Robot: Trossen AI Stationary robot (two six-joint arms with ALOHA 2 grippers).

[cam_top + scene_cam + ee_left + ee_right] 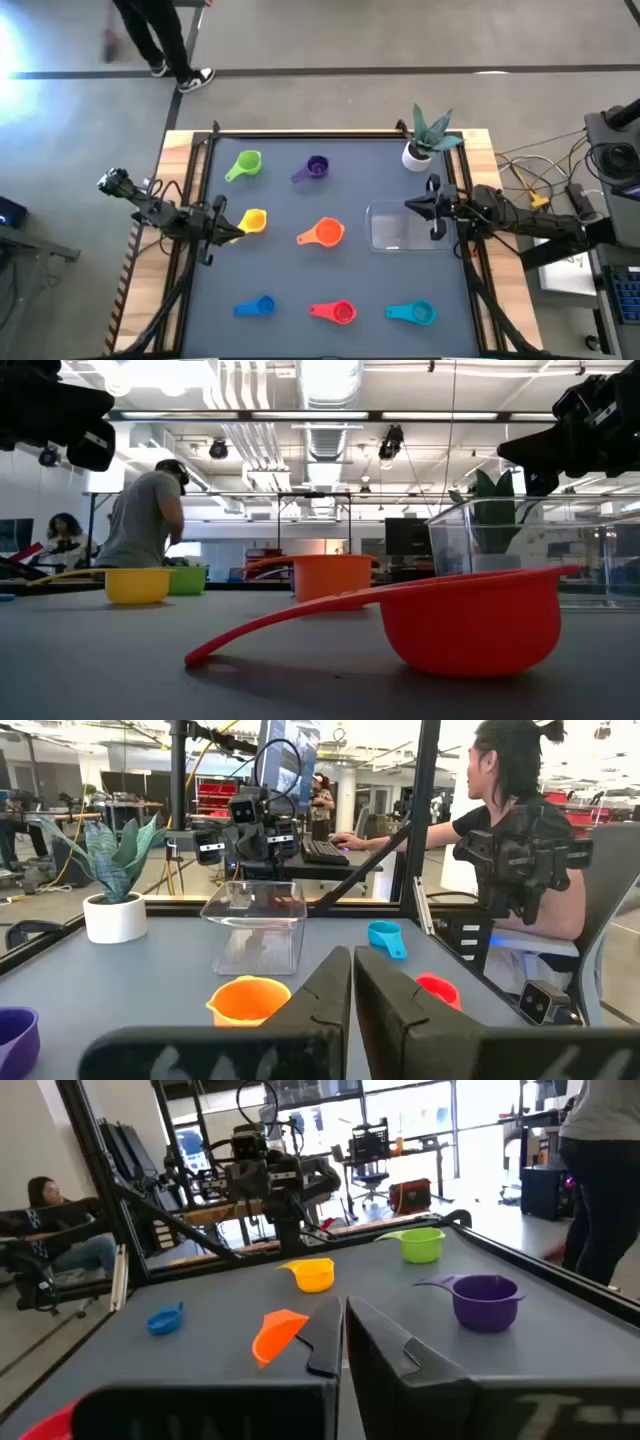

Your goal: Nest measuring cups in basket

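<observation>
The seven measuring cups lie spread over the dark table [330, 270], each one apart from the others and none inside the basket. In the high view the green cup [244, 165] and the purple cup [314, 169] are in the far row. The yellow cup [252, 221] and the orange cup [322, 233] are in the middle row. The blue cup [257, 307], the red cup [335, 312] and the teal cup [413, 313] are in the near row. All stand upright with the open side up.

The basket [404, 227] is the clear tray on the right part of the table, to the right of the orange cup and in front of the white plant pot [417, 154]. Nothing lies inside it.

The left gripper [222, 224] hangs at the left edge of the table, just beside the yellow cup, with its two fingers pressed together and holding nothing. The right gripper [420, 207] hangs above the far right corner of the basket, also with the fingers pressed together and empty.

Beyond the table a person [515, 830] sits at a desk, and another person [160, 40] stands on the floor behind the far edge.
</observation>
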